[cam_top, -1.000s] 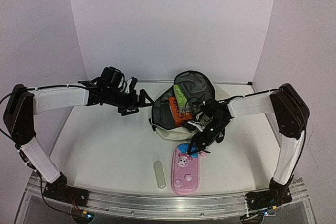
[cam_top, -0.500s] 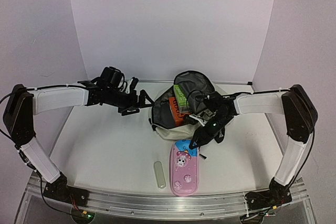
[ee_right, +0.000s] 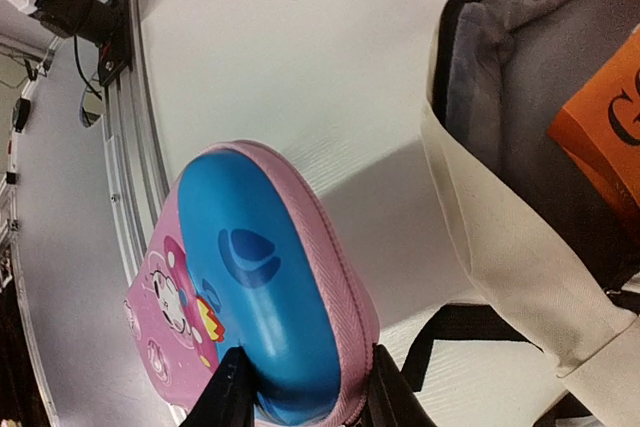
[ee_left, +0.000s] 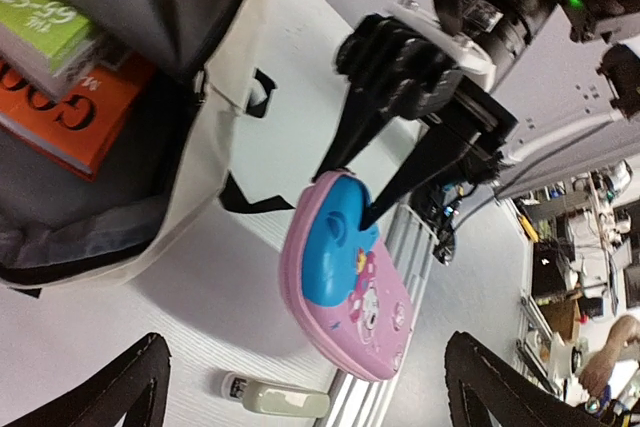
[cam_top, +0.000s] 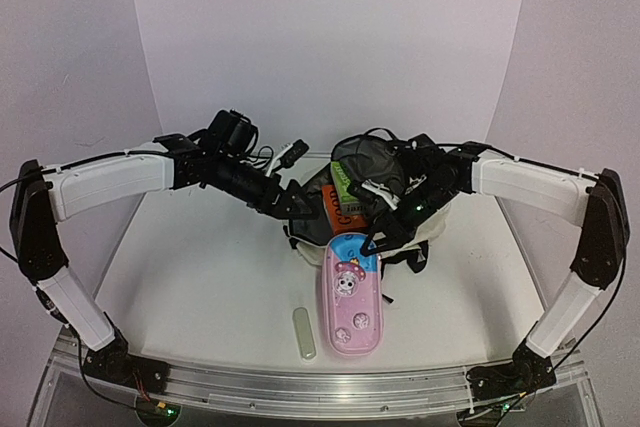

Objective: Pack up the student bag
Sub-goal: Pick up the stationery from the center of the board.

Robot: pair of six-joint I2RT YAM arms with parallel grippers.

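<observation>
The student bag (cam_top: pixel 436 223), cream with grey lining, lies open at the middle back, holding an orange book (cam_top: pixel 345 210) and a green book (cam_top: pixel 344 181). My right gripper (cam_top: pixel 376 241) is shut on the blue end of the pink cartoon pencil case (cam_top: pixel 349 293) and holds it tilted off the table just in front of the bag's opening. In the right wrist view the gripper (ee_right: pixel 305 402) pinches the case (ee_right: pixel 270 297) beside the bag's cream wall (ee_right: pixel 520 247). My left gripper (cam_top: pixel 290 197) is open and empty at the bag's left rim; its wrist view shows the bag (ee_left: pixel 200 137) and the case (ee_left: pixel 345 277).
A small whitish tube (cam_top: pixel 303 332) lies on the table left of the pencil case, near the front edge; it also shows in the left wrist view (ee_left: pixel 272 399). Black straps (cam_top: pixel 410 257) trail from the bag's front. The metal rail (cam_top: pixel 300 387) runs along the near edge.
My right gripper has lifted the pencil case's blue end off the table and carried it up toward the bag. My left arm has swung right to the bag's left rim.
</observation>
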